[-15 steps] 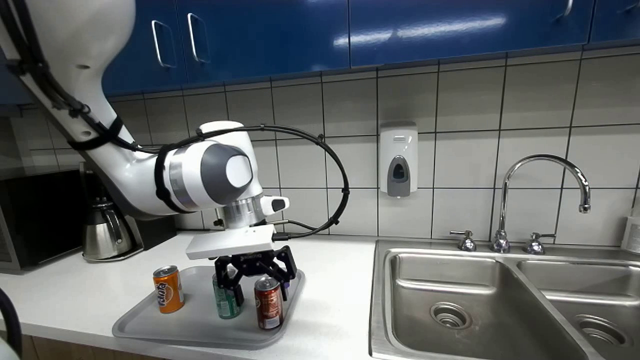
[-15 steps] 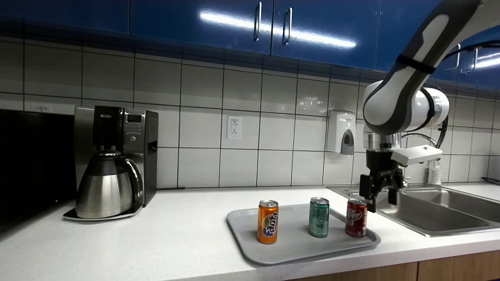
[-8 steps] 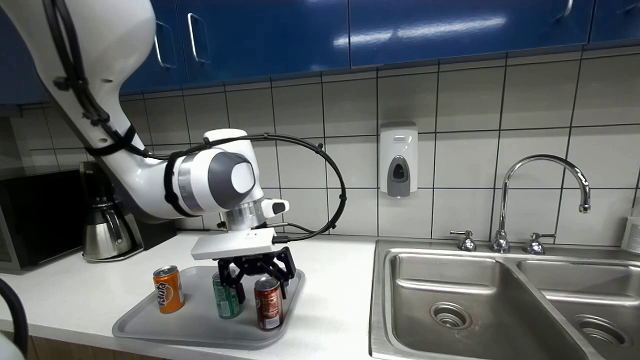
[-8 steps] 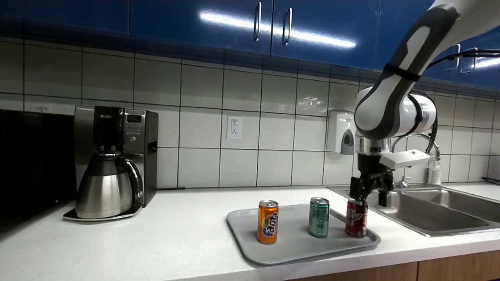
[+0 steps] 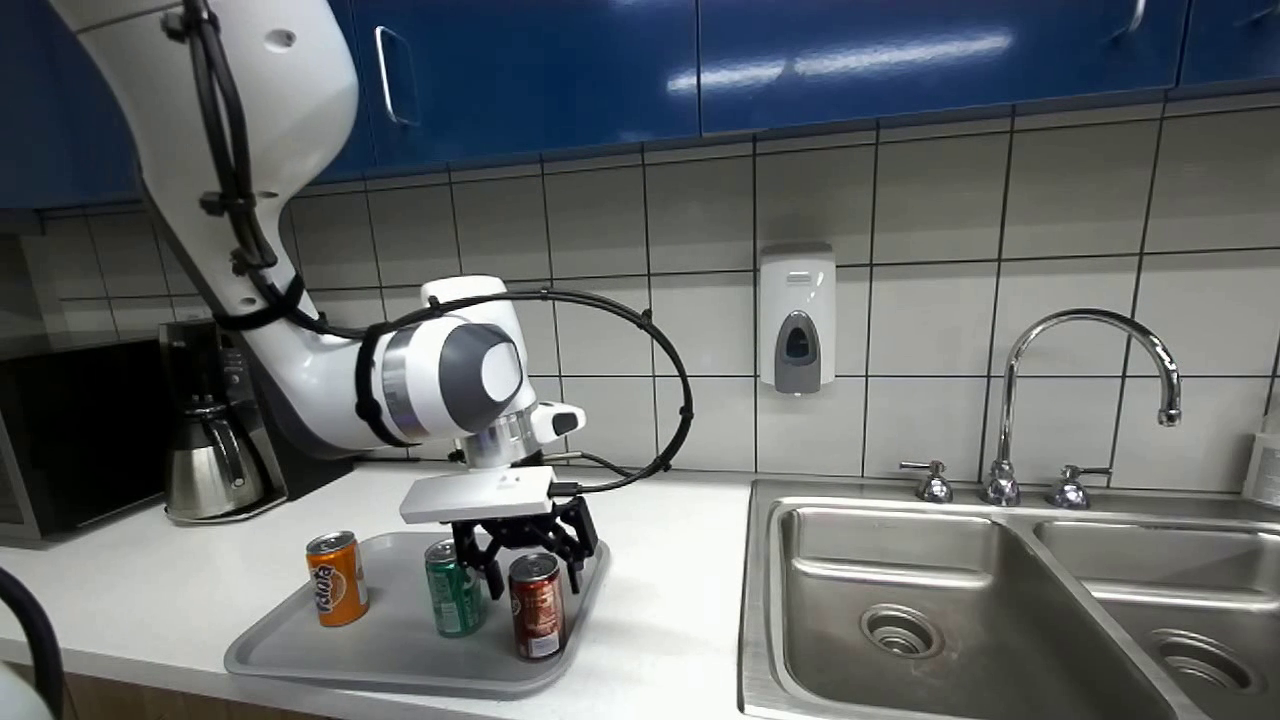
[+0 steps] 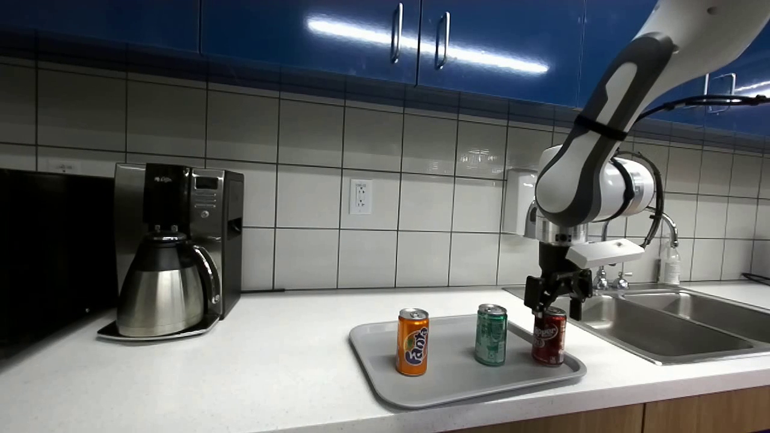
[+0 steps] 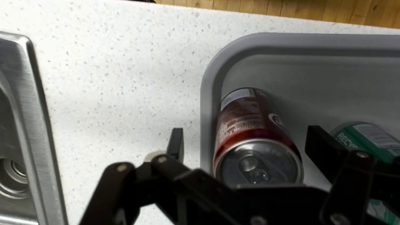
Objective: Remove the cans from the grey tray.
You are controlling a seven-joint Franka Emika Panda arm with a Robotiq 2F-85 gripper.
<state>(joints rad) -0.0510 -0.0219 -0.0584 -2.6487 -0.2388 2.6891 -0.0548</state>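
The red can (image 5: 538, 608) stands upright near the end of the grey tray (image 5: 330, 662) closest to the sink; it also shows in an exterior view (image 6: 548, 346) and the wrist view (image 7: 250, 131). My gripper (image 7: 245, 139) is open and empty, with its fingers on either side of the red can's top and gaps to both. In both exterior views the gripper (image 5: 536, 586) (image 6: 556, 313) hangs over that can. The green can (image 6: 491, 335) stands mid-tray, partly behind a finger in the wrist view (image 7: 372, 140). The orange can (image 6: 412, 343) stands toward the tray's other end.
A steel sink (image 5: 765, 600) with a faucet (image 5: 1003, 440) is beside the tray. White counter (image 7: 125, 78) lies between sink and tray. A coffee maker with a steel pot (image 6: 162, 294) stands at the far end. Blue cabinets (image 5: 550, 70) hang above.
In one second my gripper has moved over the red can, leftward in an exterior view, staying open. The cans and tray have not moved.
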